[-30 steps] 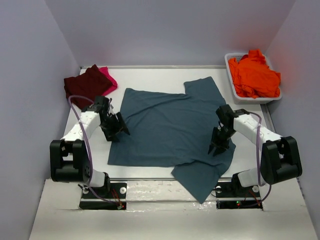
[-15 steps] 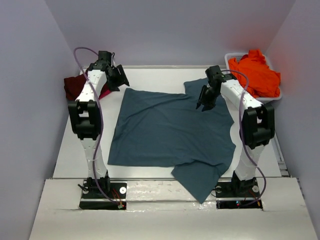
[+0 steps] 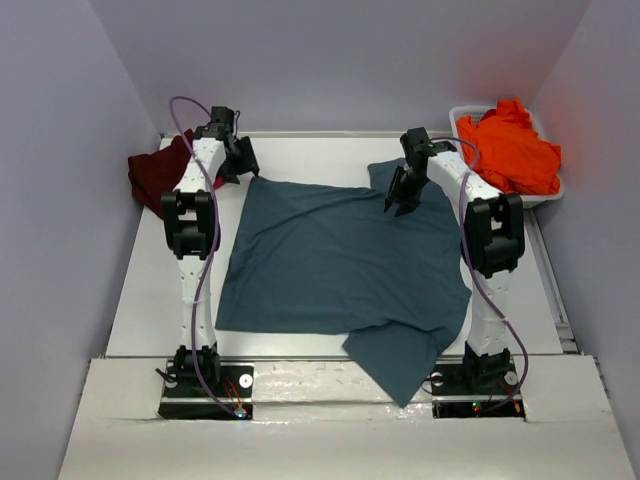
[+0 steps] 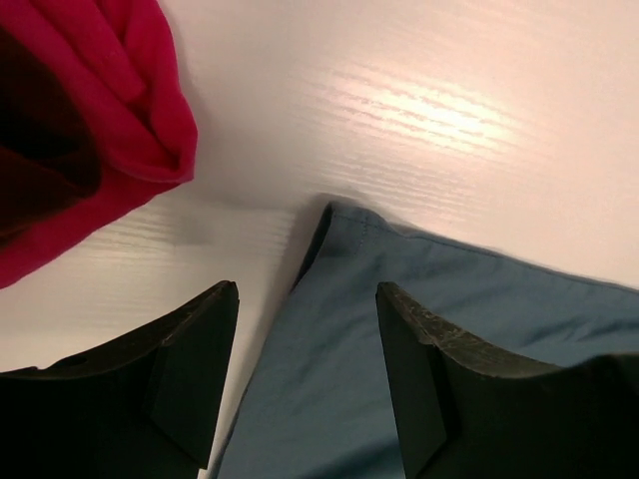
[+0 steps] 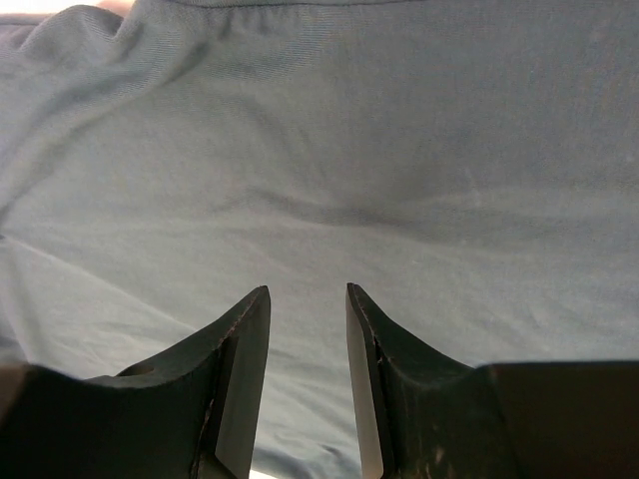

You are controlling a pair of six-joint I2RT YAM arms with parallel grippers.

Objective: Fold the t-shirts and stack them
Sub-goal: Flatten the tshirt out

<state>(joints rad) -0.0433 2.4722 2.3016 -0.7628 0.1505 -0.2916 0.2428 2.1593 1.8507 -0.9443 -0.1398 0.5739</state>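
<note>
A slate teal-blue t-shirt point(image 3: 330, 260) lies spread flat on the white table, one sleeve hanging over the near edge. My left gripper point(image 3: 243, 168) is stretched out to the shirt's far left corner point(image 4: 339, 225). It hovers open point(image 4: 305, 289), one finger over bare table and the other over cloth. My right gripper point(image 3: 398, 200) is over the far right part of the shirt point(image 5: 329, 150). Its jaws point(image 5: 308, 289) stand a little apart with nothing between them. The maroon t-shirt point(image 3: 155, 175) and pink t-shirt point(image 4: 120, 90) lie bunched at the far left. An orange t-shirt point(image 3: 505, 150) fills the tub.
The white plastic tub point(image 3: 548, 195) stands at the far right corner against the wall. Lilac walls close in the table on three sides. Bare table point(image 3: 160, 290) runs down the left of the spread shirt, and a narrower strip point(image 3: 520, 290) down the right.
Both arms have swung from the near half of the shirt out to its far edge. The left went to the far left corner, the right to the far right part.
</note>
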